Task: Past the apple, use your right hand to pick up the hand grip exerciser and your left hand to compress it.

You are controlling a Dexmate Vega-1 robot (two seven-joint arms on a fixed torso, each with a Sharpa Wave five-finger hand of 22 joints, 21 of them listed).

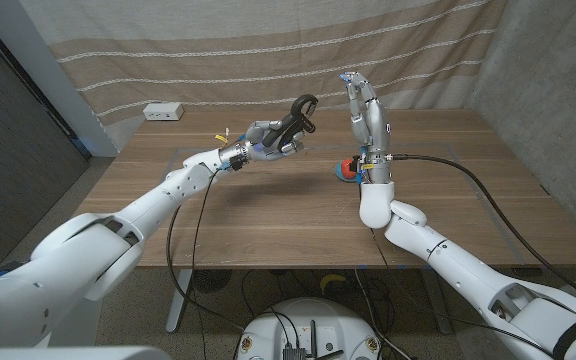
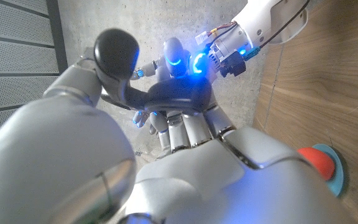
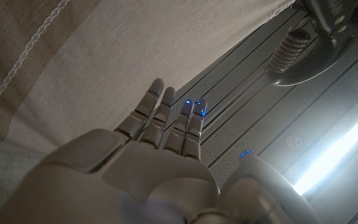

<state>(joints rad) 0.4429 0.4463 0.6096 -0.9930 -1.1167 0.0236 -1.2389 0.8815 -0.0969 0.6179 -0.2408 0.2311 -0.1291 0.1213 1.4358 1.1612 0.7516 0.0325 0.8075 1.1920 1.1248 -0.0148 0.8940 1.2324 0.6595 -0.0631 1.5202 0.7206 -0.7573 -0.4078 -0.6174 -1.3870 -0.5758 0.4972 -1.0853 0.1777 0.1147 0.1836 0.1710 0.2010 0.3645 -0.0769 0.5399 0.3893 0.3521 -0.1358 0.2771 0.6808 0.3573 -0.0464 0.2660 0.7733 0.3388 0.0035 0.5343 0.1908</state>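
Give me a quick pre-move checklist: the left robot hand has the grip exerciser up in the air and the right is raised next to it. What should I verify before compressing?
1. Left robot hand holds the hand grip exerciser: ok, fingers wrap one handle, lifted off the table.
2. Right robot hand on the exerciser: not ok, it stands open and upright, apart from it.
3. Roles match the task: ok, the left holds it and the right is raised next to it.
4. Second handle free to squeeze: cannot tell.
5. Apple out of the way: ok, it sits on its blue dish on the table, below the right wrist.
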